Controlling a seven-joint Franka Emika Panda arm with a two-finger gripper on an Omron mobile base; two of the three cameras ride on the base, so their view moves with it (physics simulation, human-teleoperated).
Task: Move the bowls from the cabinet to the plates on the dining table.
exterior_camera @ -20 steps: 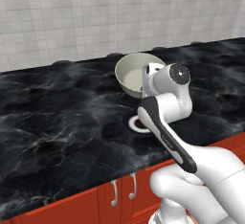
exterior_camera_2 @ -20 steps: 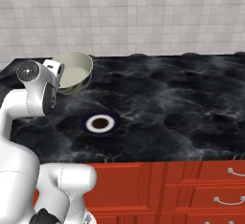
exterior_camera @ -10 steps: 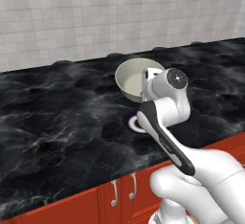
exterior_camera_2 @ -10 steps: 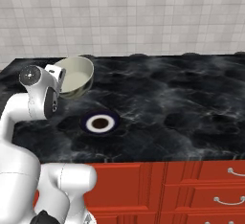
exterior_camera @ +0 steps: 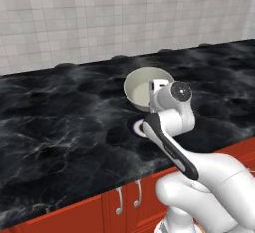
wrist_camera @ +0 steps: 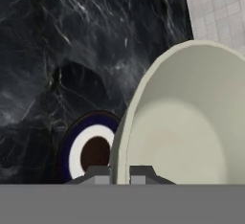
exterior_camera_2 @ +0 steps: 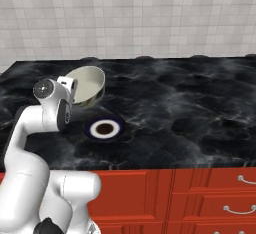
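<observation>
Holding the cream bowl point(exterior_camera_2: 86, 85) by its rim, the tool point(wrist_camera: 119, 174) is clamped shut on it above the worktop point(exterior_camera_2: 190, 103), just beside the plate point(exterior_camera_2: 104, 128). Setting it down remains; I see no second bowl delivered yet.

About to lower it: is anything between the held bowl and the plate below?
Nothing: in the right base view the cream bowl hangs tilted above the plate, just bare black marble table around.
</observation>
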